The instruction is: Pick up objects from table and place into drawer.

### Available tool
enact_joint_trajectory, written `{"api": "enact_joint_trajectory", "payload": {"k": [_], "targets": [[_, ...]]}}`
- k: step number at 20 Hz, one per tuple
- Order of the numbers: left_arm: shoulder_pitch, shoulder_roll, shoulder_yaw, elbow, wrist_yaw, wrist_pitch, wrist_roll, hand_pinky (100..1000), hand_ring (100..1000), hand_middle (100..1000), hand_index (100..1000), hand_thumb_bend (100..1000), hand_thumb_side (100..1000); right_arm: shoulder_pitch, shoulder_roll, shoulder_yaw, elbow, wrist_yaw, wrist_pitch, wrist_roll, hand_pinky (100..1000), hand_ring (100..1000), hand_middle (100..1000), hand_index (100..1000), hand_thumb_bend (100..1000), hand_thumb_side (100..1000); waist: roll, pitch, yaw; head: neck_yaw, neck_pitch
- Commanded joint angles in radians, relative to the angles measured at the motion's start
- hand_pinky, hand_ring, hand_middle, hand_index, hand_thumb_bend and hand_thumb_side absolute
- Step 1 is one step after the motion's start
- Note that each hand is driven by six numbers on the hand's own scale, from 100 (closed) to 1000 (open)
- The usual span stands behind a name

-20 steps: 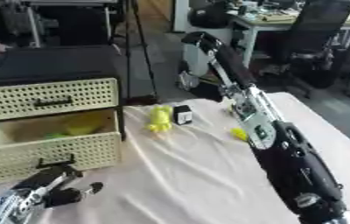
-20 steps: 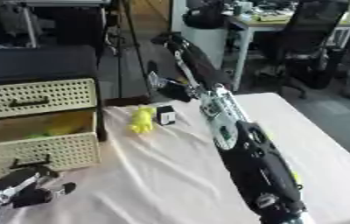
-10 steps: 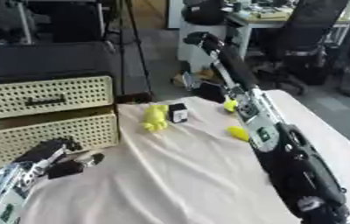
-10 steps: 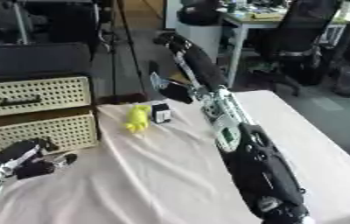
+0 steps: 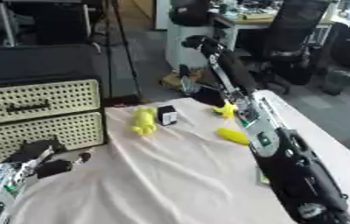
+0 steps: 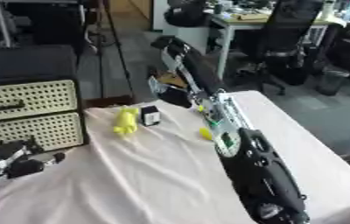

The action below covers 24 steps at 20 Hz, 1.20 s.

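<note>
Three yellow things sit on the pale cloth (image 5: 170, 175) covering the table. A tall yellow figure (image 5: 143, 120) lies with its long axis running roughly toward the far edge, top end pointing away from the robot, right beside a small black-and-white box (image 5: 166, 115). A star-shaped yellow piece (image 5: 226, 109) sits just off the right arm, and an oblong yellow one (image 5: 232, 135) lies slanted, its long axis going from far-left to near-right, touching or just beside the arm's side. The left hand (image 5: 46, 158) is down at the lower left, fingers mostly open with nothing between them that can be made out, and the lower drawer (image 5: 40, 135) front sits just beyond its fingertips, looking pushed in flush with the upper drawer (image 5: 36, 101). All the yellow stuff is well off to the right of those fingers. The right hand (image 5: 196, 89) is way up past the table's far edge, dark and hard to read, so its fingers can't be told either way.
</note>
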Motion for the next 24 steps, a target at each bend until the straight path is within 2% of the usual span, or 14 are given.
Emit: {"api": "enact_joint_trajectory", "payload": {"k": [1, 6, 8, 10, 14, 17, 20, 24], "targets": [[-0.034, 0.032, 0.031, 0.010, -0.015, 0.013, 0.053, 668, 748, 805, 844, 601, 1000, -0.024, -0.011, -0.002, -0.026, -0.005, -0.003, 0.001, 856, 849, 837, 867, 100, 473, 0.003, -0.009, -0.005, 0.004, -0.014], [-0.025, 0.059, 0.044, -0.053, 0.022, 0.029, 0.167, 623, 688, 767, 814, 593, 1000, -0.016, -0.015, -0.006, -0.029, -0.006, -0.004, 0.002, 856, 849, 837, 867, 100, 510, 0.005, -0.010, -0.003, 0.002, -0.014], [0.002, 0.094, 0.038, -0.144, 0.067, 0.017, 0.187, 595, 635, 724, 793, 585, 1000, -0.008, -0.025, -0.010, -0.034, -0.007, -0.002, 0.000, 855, 850, 837, 867, 100, 518, 0.009, -0.011, 0.006, -0.005, -0.014], [0.055, 0.143, 0.031, -0.283, 0.133, 0.000, 0.182, 576, 612, 690, 775, 586, 1000, 0.007, -0.042, -0.016, -0.039, -0.009, 0.001, -0.003, 855, 850, 837, 868, 100, 522, 0.016, -0.015, 0.017, -0.012, -0.012], [0.235, 0.268, 0.044, -0.652, 0.302, -0.017, 0.116, 541, 576, 662, 754, 584, 1000, 0.049, -0.080, -0.029, -0.057, -0.018, 0.011, -0.008, 854, 850, 837, 868, 100, 524, 0.032, -0.029, 0.050, -0.025, -0.001], [0.389, 0.334, 0.099, -0.880, 0.417, -0.003, 0.070, 526, 567, 662, 751, 577, 1000, 0.083, -0.107, -0.043, -0.077, -0.035, 0.021, -0.013, 850, 851, 837, 868, 100, 528, 0.039, -0.040, 0.075, -0.034, 0.012], [0.524, 0.354, 0.170, -1.010, 0.496, 0.019, 0.064, 514, 557, 662, 745, 567, 1000, 0.114, -0.127, -0.051, -0.102, -0.061, 0.028, -0.012, 847, 851, 837, 869, 100, 531, 0.042, -0.048, 0.096, -0.039, 0.019], [0.660, 0.326, 0.238, -1.082, 0.555, 0.008, 0.067, 496, 533, 645, 731, 553, 1000, 0.160, -0.154, -0.061, -0.139, -0.100, 0.029, -0.007, 841, 851, 837, 870, 100, 535, 0.040, -0.055, 0.116, -0.045, 0.025]]}}
